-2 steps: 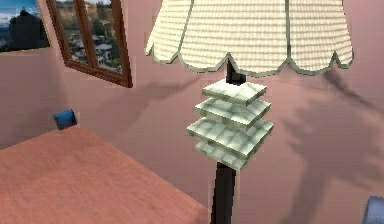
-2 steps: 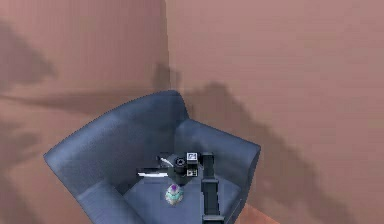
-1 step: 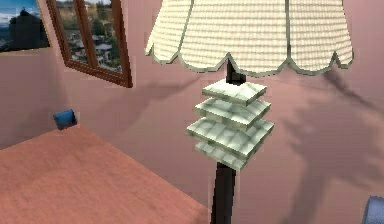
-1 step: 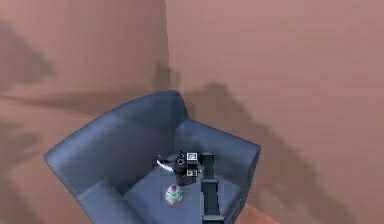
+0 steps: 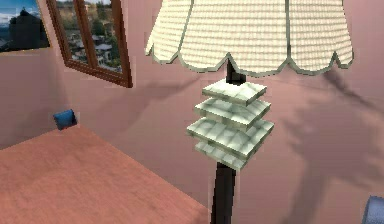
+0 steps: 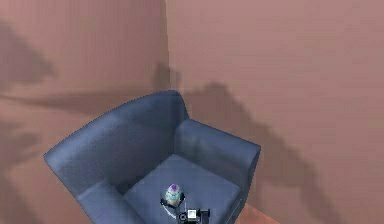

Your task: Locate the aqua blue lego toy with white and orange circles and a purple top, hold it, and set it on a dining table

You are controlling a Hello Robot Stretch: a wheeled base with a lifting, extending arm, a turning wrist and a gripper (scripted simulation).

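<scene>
A small toy with an aqua body and a purple top lies on the seat of a blue armchair in the arm side view. The gripper is right at the toy, low in the picture, with its white marked square just to the right. The toy rests on the cushion at the gripper's far end, so I cannot tell whether the gripper holds anything.
In the forward view a floor lamp with a cream scalloped shade stands close ahead. The wooden floor fills the lower left, with a blue object at its far edge. A window and a picture hang on the pink wall.
</scene>
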